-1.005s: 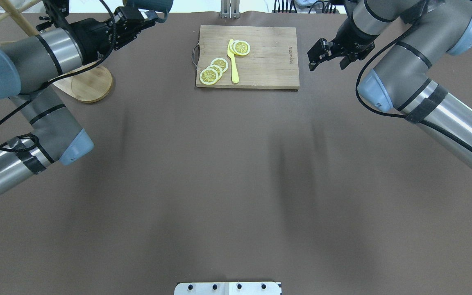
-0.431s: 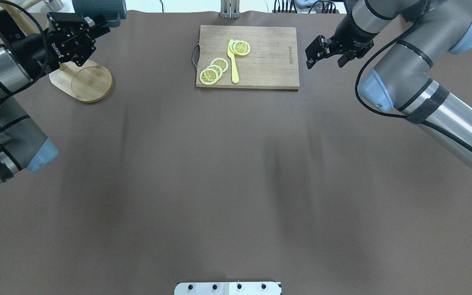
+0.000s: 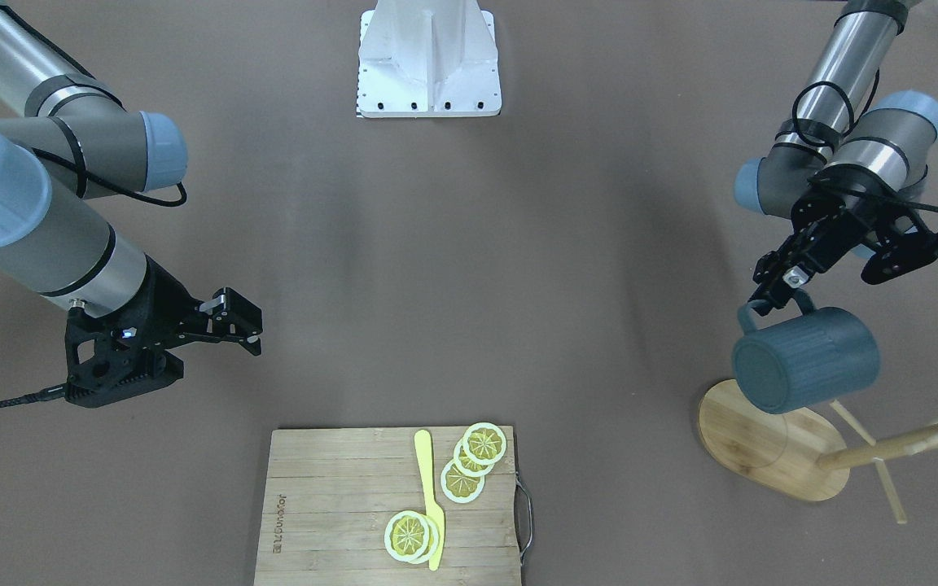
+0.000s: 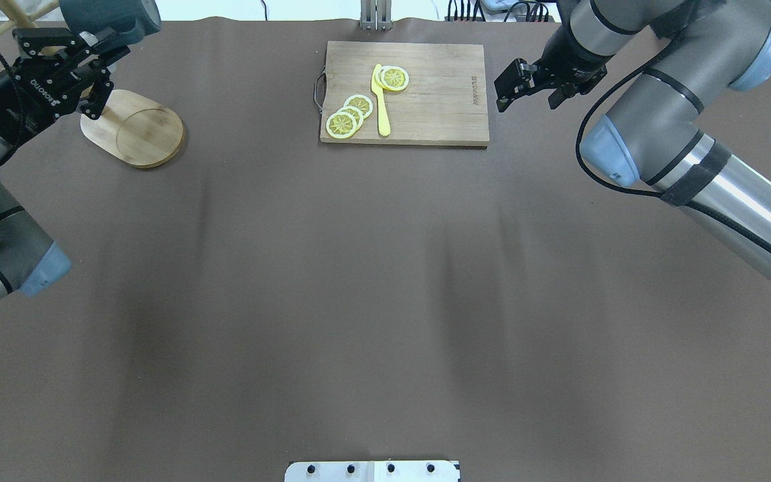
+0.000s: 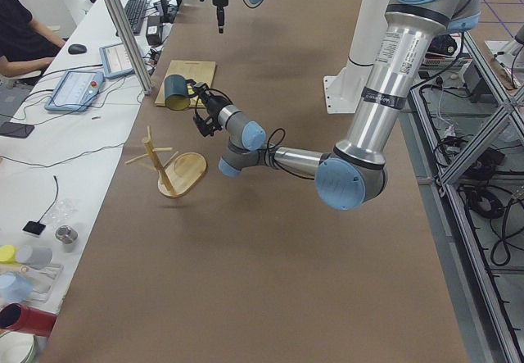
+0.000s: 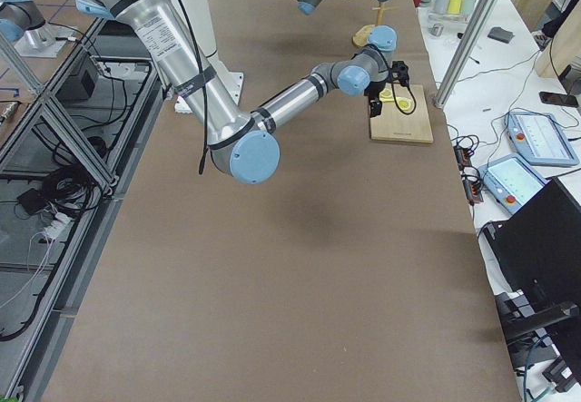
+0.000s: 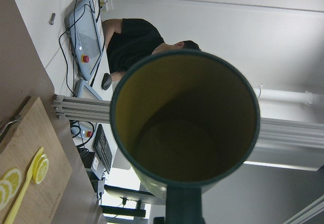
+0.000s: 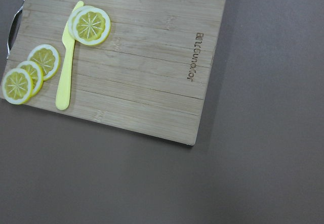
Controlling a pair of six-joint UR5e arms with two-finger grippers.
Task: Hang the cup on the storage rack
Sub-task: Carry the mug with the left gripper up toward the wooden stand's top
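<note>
- Leftward since a second ago, the left gripper has swung the cup, clamped on its handle.
- Cup hangs tilted, airborne, over the base of the rack.
- Right gripper spread, empty, near the cutting board.

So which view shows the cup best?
Exterior front-facing: the cup shows whole, held by its handle in the left gripper. Overhead crops it at the top; the left wrist shows only its yellow inside; side views show it small.
</note>
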